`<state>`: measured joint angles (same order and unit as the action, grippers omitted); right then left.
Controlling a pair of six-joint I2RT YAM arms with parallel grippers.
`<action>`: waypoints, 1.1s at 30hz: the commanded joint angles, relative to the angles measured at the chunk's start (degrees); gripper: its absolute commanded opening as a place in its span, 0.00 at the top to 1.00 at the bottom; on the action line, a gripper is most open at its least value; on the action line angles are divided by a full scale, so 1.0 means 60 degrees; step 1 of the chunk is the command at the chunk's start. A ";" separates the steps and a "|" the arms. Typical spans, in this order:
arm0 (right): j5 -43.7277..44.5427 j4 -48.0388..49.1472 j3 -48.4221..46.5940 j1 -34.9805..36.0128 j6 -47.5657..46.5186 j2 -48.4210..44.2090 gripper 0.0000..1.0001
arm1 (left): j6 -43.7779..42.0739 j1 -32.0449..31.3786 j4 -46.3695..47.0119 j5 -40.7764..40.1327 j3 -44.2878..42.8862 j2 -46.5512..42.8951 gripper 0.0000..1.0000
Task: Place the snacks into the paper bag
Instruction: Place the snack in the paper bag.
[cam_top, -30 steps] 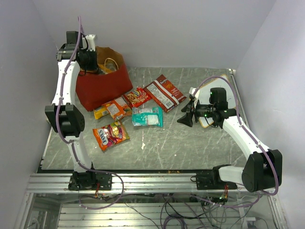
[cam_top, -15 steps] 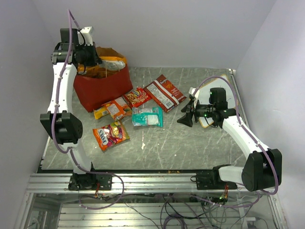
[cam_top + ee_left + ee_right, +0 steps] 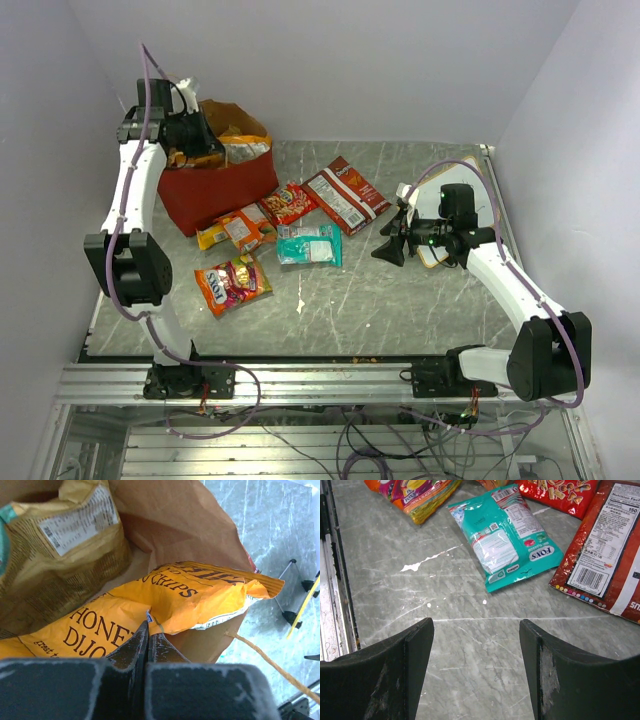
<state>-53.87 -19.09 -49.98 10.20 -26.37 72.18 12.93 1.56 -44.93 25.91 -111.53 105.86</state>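
The left gripper (image 3: 148, 629) was clamped on the chips bag (image 3: 190, 597), which sat in the mouth of the paper bag (image 3: 215, 192) beside a brown-gold packet (image 3: 65, 550) already in. Six packets, the teal one (image 3: 505, 540) among them, lay on the table (image 3: 400, 300) outside it, and the right gripper (image 3: 476, 645) hung spread and empty near them

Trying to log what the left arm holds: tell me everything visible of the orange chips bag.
The orange chips bag is a glossy, crinkled packet with dark HONEY and CHIPS lettering. It lies tilted inside the paper bag beside the brown-gold packet, its edge pinched in the shut left gripper.
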 commanded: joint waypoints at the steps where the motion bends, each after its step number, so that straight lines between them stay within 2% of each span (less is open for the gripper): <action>1: -0.0200 0.0172 0.0172 -0.0064 0.0044 0.0039 0.31 | 0.0939 -0.0003 0.1033 0.0895 0.0532 -0.0921 0.93; 5: -0.0217 0.0177 0.0191 -0.0063 0.0055 0.0066 0.31 | 0.0889 -0.0004 0.1130 0.0726 0.0893 -0.1046 0.93; 16: -0.0215 0.0188 0.0185 -0.0060 0.0056 0.0128 0.30 | -0.0973 -0.0011 0.0847 -0.1195 0.0425 -0.0310 0.90; 22: -0.0164 0.0168 0.0178 -0.0061 0.0027 0.0226 0.30 | -0.1686 -0.0009 0.0728 -0.1686 0.0132 0.0201 0.87; 33: -0.0104 0.0150 0.0155 -0.0060 -0.0042 0.0361 0.30 | -0.2549 -0.0011 0.0728 -0.1997 0.0185 0.0265 0.82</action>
<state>-54.46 -19.07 -49.30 10.20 -26.00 73.93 0.75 1.56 -41.65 15.33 -108.68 107.98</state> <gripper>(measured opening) 0.694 0.172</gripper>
